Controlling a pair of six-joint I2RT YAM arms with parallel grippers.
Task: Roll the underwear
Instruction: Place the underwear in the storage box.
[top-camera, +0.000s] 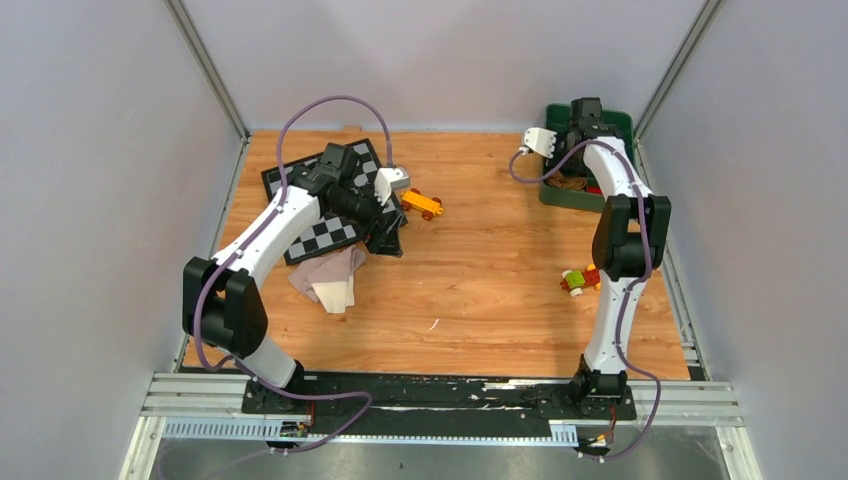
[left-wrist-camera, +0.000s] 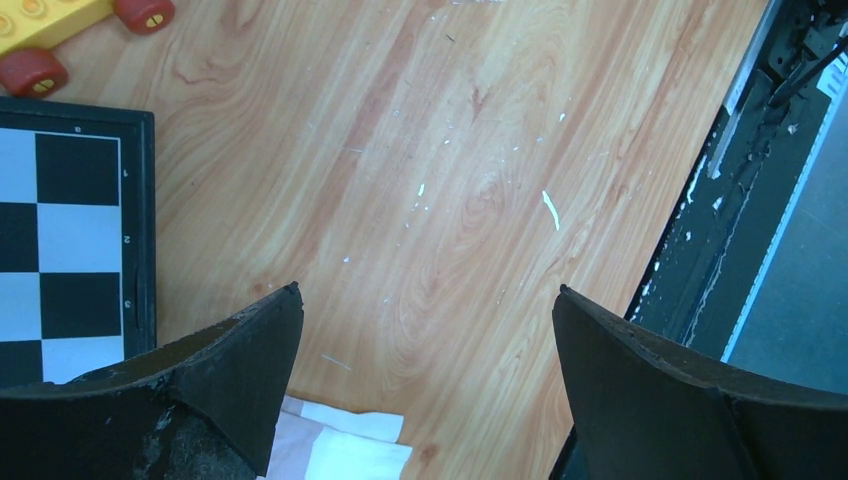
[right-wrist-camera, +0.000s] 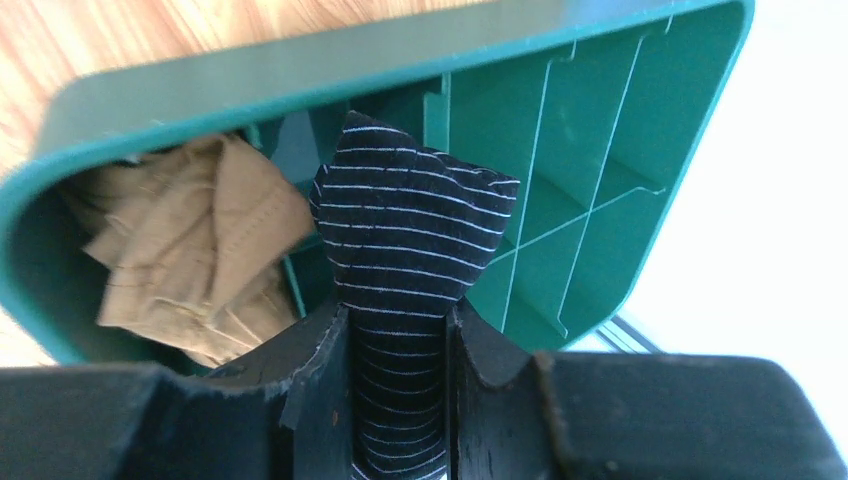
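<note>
Right hand (right-wrist-camera: 398, 310) pinches striped black underwear (right-wrist-camera: 410, 230) over green bin (right-wrist-camera: 600, 150).

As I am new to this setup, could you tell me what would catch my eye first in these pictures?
The right gripper, shut on a black striped garment, holds it over the green bin at the far right corner, where a tan garment lies crumpled. On the other side, the left gripper hangs wide open beside the checkerboard mat, with a pale pink garment lying by the mat's near edge.
</note>
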